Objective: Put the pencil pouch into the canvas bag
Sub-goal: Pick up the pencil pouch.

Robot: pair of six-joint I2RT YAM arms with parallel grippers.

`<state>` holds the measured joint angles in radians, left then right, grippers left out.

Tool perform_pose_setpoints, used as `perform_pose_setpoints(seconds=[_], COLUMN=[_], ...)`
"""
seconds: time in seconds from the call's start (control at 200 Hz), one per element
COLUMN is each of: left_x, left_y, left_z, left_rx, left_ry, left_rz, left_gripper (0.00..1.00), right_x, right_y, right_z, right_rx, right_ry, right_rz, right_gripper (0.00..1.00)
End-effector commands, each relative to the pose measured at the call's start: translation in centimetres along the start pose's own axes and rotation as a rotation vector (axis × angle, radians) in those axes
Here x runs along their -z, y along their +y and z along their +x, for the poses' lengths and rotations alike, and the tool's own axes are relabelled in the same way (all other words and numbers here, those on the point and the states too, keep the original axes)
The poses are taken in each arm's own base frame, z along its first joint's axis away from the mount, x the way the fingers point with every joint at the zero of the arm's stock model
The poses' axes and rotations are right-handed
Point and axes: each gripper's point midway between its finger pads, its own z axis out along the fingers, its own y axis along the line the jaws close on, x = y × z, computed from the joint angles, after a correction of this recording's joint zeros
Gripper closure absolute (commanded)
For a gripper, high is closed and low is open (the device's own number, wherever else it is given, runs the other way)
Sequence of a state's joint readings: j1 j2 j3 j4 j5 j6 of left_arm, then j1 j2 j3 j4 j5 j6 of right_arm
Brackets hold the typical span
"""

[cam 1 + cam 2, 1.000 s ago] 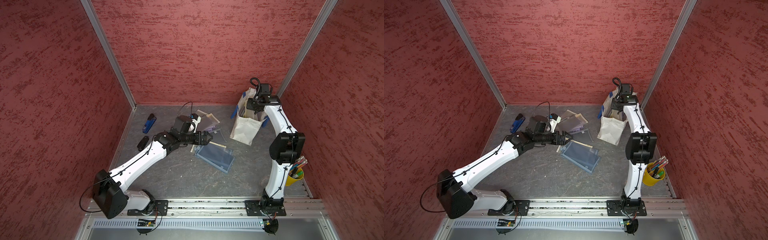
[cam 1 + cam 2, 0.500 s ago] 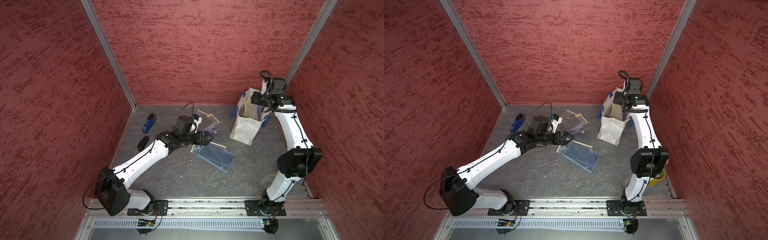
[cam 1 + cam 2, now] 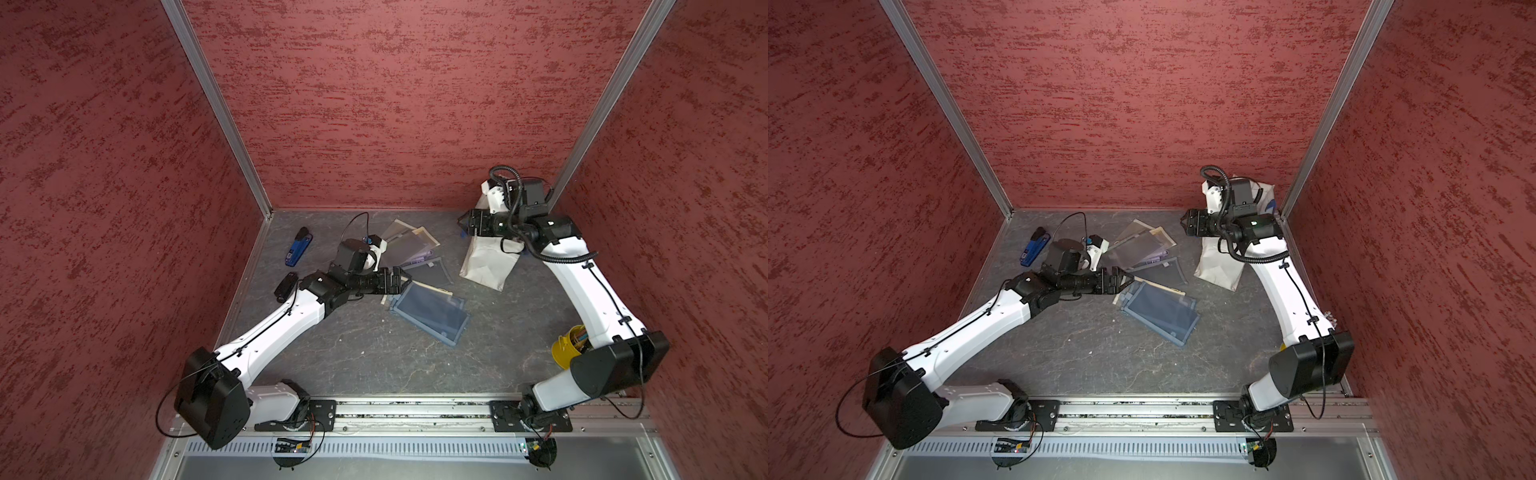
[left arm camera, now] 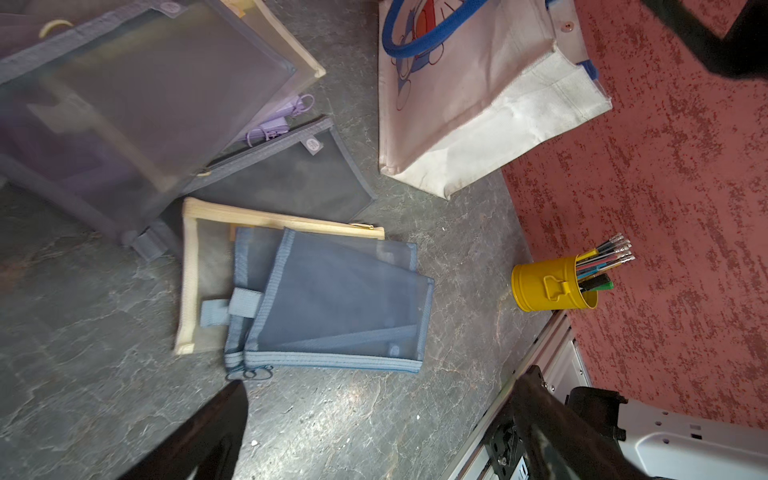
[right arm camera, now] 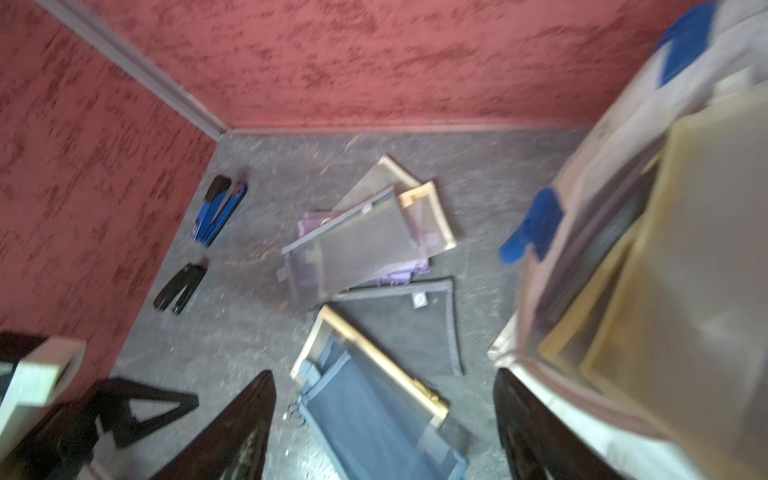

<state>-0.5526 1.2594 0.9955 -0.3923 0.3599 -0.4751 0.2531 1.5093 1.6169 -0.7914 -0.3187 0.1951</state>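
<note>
Gaping empty beside the canvas bag (image 5: 623, 124), which has a tan pouch (image 5: 685, 249) inside, the right gripper (image 5: 382, 378) hovers, while other pouches (image 4: 340, 299) lie ahead of the spread, empty left gripper (image 4: 382, 376).

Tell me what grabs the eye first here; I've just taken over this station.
A loose heap of mesh pouches sprawls across the middle of the grey floor, and the open left gripper sits beside a corner of the blue pouch. In the back right corner stands the off-white canvas bag, with the open, empty right gripper at its top edge. The right wrist view shows stowed pouches inside it.
</note>
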Motion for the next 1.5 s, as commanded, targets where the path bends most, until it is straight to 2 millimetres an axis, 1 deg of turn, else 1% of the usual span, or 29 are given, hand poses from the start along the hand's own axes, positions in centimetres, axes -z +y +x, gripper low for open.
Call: perform_pose_setpoints(seconds=[0.0,0.01,0.025,0.085,0.155,0.215,0.306,0.366,0.376,0.386,0.401,0.486,0.591,0.747,0.882,1.017,1.102,1.308,1.388,1.498], left_x=[1.1,1.1,1.2,1.5,1.5,1.3,0.6,-0.2,-0.4,-0.5,-0.8,-2.3,-4.5,-7.2,-8.6,-9.5,-10.2,-11.6,-12.1,-12.4], left_y=[0.7,0.8,1.0,1.6,2.2,2.6,3.1,3.3,3.3,3.3,3.1,2.6,3.1,4.1,4.6,5.2,5.6,6.1,6.2,6.5], left_z=[0.3,0.4,0.5,1.0,1.7,2.3,3.1,3.6,3.7,3.8,3.8,4.3,4.7,5.6,6.8,8.2,8.7,8.8,8.8,8.7], left_rx=[0.010,0.012,0.016,0.026,0.035,0.051,0.099,0.137,0.143,0.147,0.150,0.174,0.256,0.340,0.381,0.419,0.436,0.465,0.477,0.483], left_ry=[-0.011,-0.009,-0.009,-0.003,0.005,0.015,0.026,0.034,0.035,0.038,0.037,0.048,0.058,0.090,0.129,0.155,0.163,0.177,0.181,0.184], left_rz=[0.011,0.010,0.007,0.002,-0.004,-0.003,0.010,0.018,0.021,0.025,0.032,0.046,0.052,0.042,0.038,0.039,0.039,0.058,0.069,0.069], left_gripper=[0.00,0.01,0.01,0.00,0.01,0.00,0.01,0.01,0.01,0.01,0.00,0.00,0.00,0.02,0.03,0.06,0.08,0.14,0.18,0.21], right_x=[-0.4,0.2,0.2,-0.6,-1.7,-2.7,-4.3,-5.2,-5.2,-5.9,-6.3,-7.7,-9.4,-11.7,-13.3,-14.3,-14.9,-15.2,-15.1,-14.5], right_y=[2.7,3.3,3.7,4.7,5.3,5.4,4.7,4.1,4.1,3.8,3.6,2.9,1.5,-1.1,-1.4,-1.8,-2.1,-2.5,-2.6,-2.4], right_z=[2.5,2.5,3.0,5.0,7.5,9.4,12.1,13.4,13.5,14.1,14.5,16.3,18.2,20.2,20.9,21.3,22.0,23.6,24.5,25.6], right_rx=[-0.019,-0.011,-0.008,0.002,0.008,0.010,0.001,-0.011,-0.012,-0.020,-0.026,-0.044,-0.063,-0.099,-0.127,-0.143,-0.151,-0.151,-0.150,-0.146], right_ry=[0.039,0.028,0.032,0.077,0.139,0.186,0.251,0.274,0.275,0.296,0.307,0.348,0.390,0.430,0.425,0.418,0.432,0.466,0.486,0.506], right_rz=[-0.112,-0.126,-0.139,-0.169,-0.187,-0.193,-0.183,-0.177,-0.180,-0.174,-0.170,-0.159,-0.115,-0.011,-0.018,-0.013,-0.014,-0.020,-0.026,-0.048], right_gripper=[0.18,0.18,0.19,0.20,0.20,0.22,0.23,0.23,0.23,0.23,0.24,0.24,0.24,0.24,0.24,0.24,0.25,0.26,0.27,0.29])
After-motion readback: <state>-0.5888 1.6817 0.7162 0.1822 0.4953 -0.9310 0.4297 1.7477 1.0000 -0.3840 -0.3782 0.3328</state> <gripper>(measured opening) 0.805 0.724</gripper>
